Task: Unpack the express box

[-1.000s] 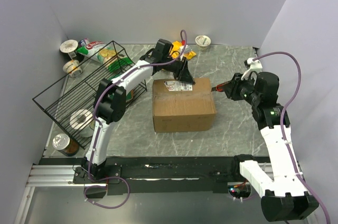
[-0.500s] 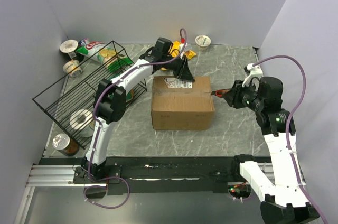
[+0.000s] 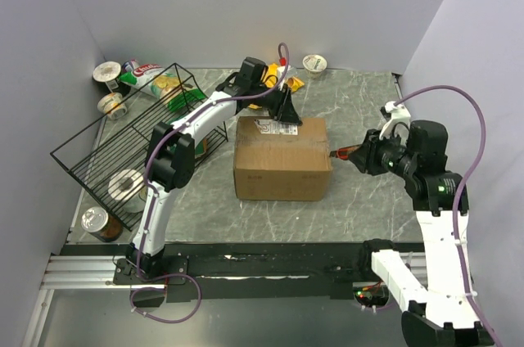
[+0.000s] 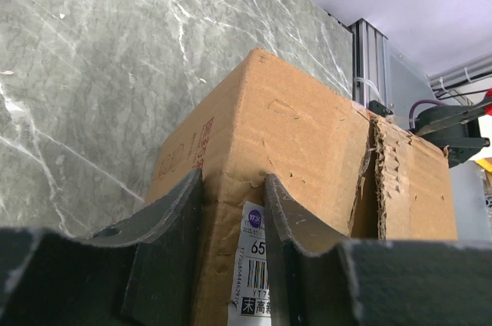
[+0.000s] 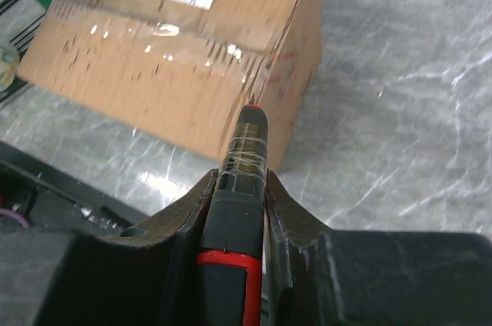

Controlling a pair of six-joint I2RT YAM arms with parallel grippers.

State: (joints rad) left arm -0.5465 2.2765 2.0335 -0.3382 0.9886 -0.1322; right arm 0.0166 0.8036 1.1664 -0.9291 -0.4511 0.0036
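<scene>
Two grippers engaged. Left gripper point(image 4: 233, 249) pinching far top edge of box point(image 3: 282, 160) at table point(image 3: 360, 93) centre, beside label point(image 3: 273, 128). Right gripper point(image 5: 240, 187) clamped on red-and-black cutter point(image 5: 238, 211), tip just off right side. Tape partly torn; flaps closed, contents not removed.

**A robot test cell, not a home or shop**

You are looking at a lab-style enclosure — plain pale walls point(image 3: 246, 3) close in a grey marble-patterned surface point(image 3: 360, 101) on three sides. Two white-and-black arms are bolted to an aluminium rail point(image 3: 90, 269) at the near edge, with purple cables point(image 3: 471, 130) looping off them. What sits on the surface reads as staged props — a black wire basket point(image 3: 123, 146) tipped at an angle, snack packets point(image 3: 155, 81), small cups and tins point(image 3: 106, 73) along the left wall, and a cardboard express box point(image 3: 282, 159) in the middle.
</scene>
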